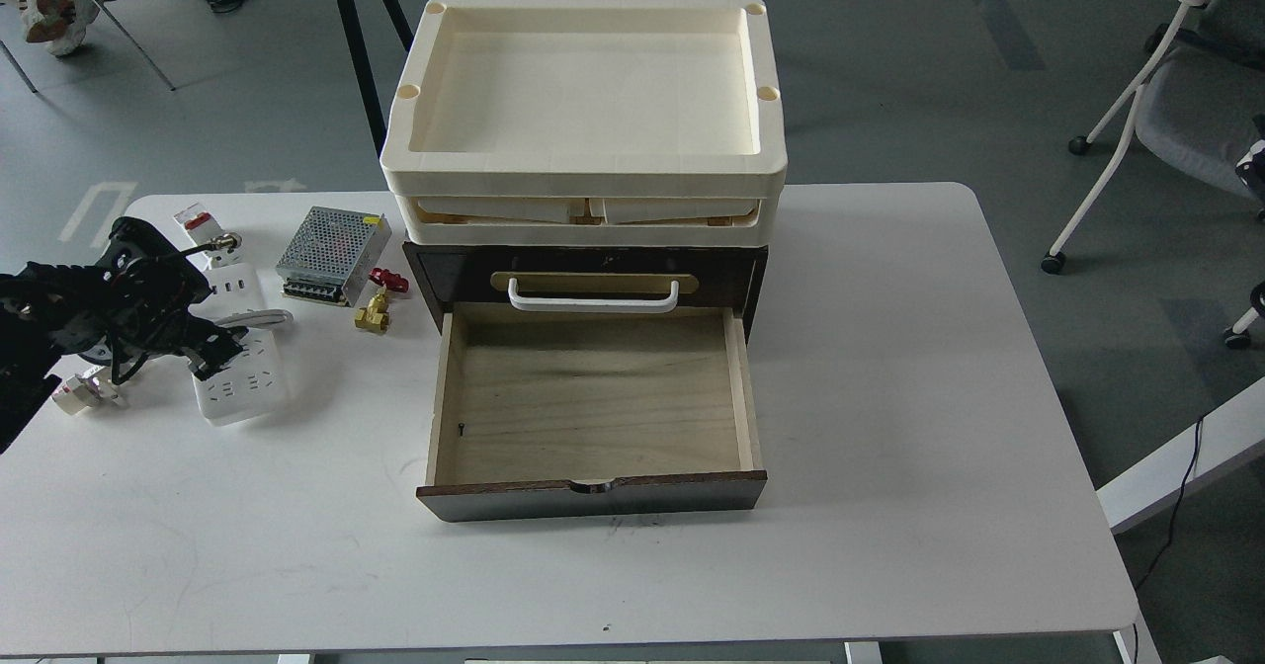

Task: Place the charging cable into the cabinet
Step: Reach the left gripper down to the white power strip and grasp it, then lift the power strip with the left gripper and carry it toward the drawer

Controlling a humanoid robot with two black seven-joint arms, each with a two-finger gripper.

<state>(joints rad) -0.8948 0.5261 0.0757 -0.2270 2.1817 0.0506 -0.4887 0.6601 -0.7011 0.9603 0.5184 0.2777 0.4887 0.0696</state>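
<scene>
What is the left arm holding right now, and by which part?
It cannot be told. The left gripper sits over the middle of the charging cable on the table, but its dark fingers blur together.

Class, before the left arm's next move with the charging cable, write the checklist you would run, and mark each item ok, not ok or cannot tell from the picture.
1. Drawer of the cabinet pulled out: ok.
2. Drawer bare inside, room for the load: ok.
3. Left gripper over the charging cable: ok, it sits above the strip's middle.
4. Firm hold on the strip: cannot tell, the fingers are dark and merge.
5. Cord free of neighbours: cannot tell, the arm hides part of the loop.
6. Path to the drawer free: not ok, a brass valve and a metal box lie between; lift high first.
</scene>
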